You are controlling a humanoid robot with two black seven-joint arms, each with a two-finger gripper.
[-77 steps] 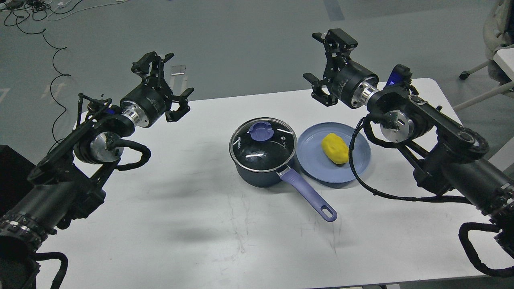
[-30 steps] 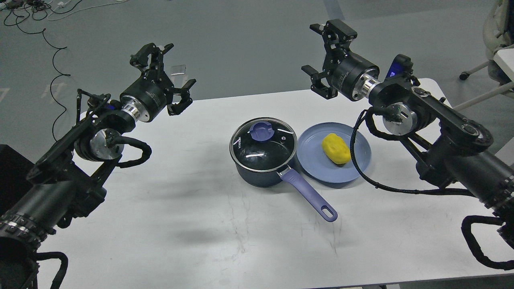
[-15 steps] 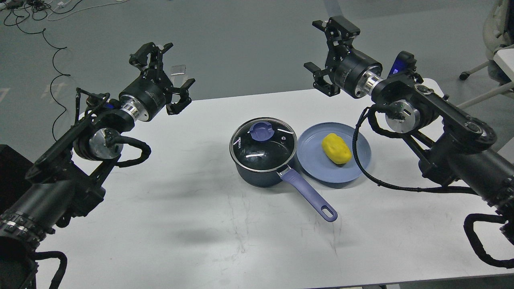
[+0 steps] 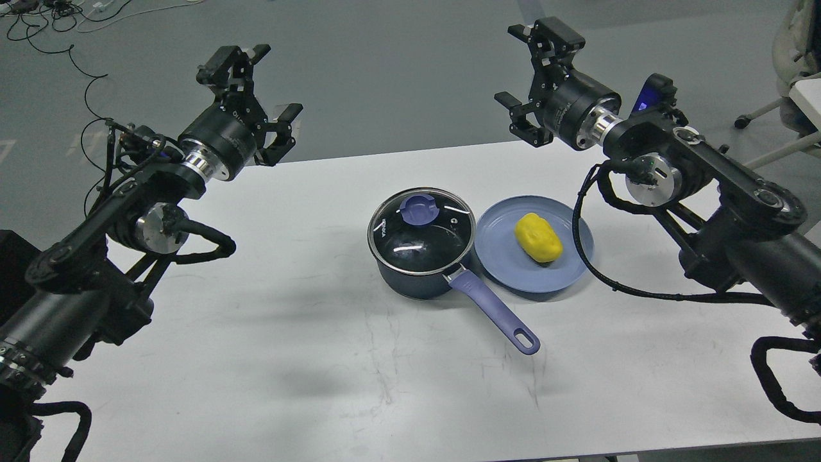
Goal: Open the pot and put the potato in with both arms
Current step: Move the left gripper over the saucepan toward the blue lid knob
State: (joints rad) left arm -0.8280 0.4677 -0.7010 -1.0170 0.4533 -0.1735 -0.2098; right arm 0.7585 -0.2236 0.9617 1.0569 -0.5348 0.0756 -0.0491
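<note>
A dark blue pot (image 4: 417,273) with a purple handle (image 4: 497,314) stands mid-table. Its glass lid (image 4: 420,231) with a purple knob (image 4: 417,209) is on. To its right a yellow potato (image 4: 538,238) lies on a blue plate (image 4: 507,266). My left gripper (image 4: 253,90) is open and empty, held high above the table's far left edge, well away from the pot. My right gripper (image 4: 529,77) is open and empty, held high beyond the table's far edge, above and behind the plate.
The white table (image 4: 321,359) has its far edge just below both grippers. Black cables (image 4: 77,70) lie on the grey floor at the far left. A chair base (image 4: 763,112) and another table corner (image 4: 808,93) stand at the far right.
</note>
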